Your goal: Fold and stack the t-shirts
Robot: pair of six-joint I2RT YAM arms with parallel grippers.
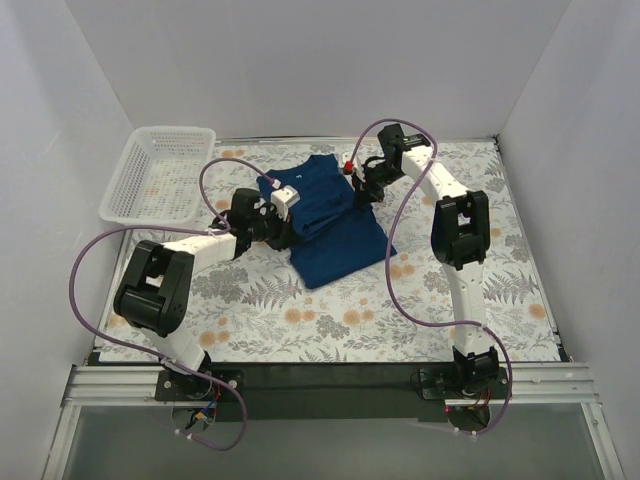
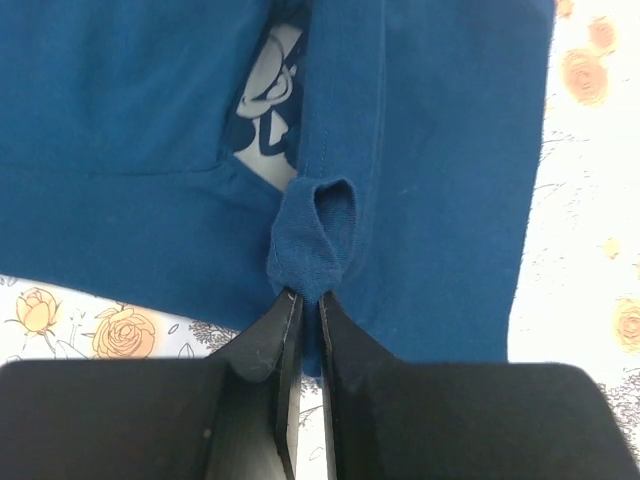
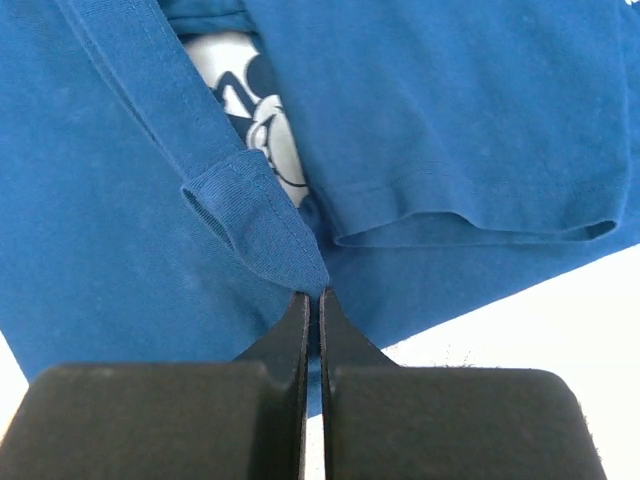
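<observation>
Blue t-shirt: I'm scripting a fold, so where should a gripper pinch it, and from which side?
Pinch the blue t-shirt at its stitched edge band, which bunches into a raised loop; the flat panels give nothing to bite. Come in low from outside the garment, across the edge, as the left gripper and right gripper do.

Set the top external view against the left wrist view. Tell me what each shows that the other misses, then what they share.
Only the top external view shows the white basket at the far left corner, the right gripper at the shirt's right edge, and the shirt's whole outline. Only the left wrist view shows the left gripper shut on a small loop of hem, and a white print peeking through a gap between folds. Both show the blue t-shirt lying on the floral table cover.
</observation>
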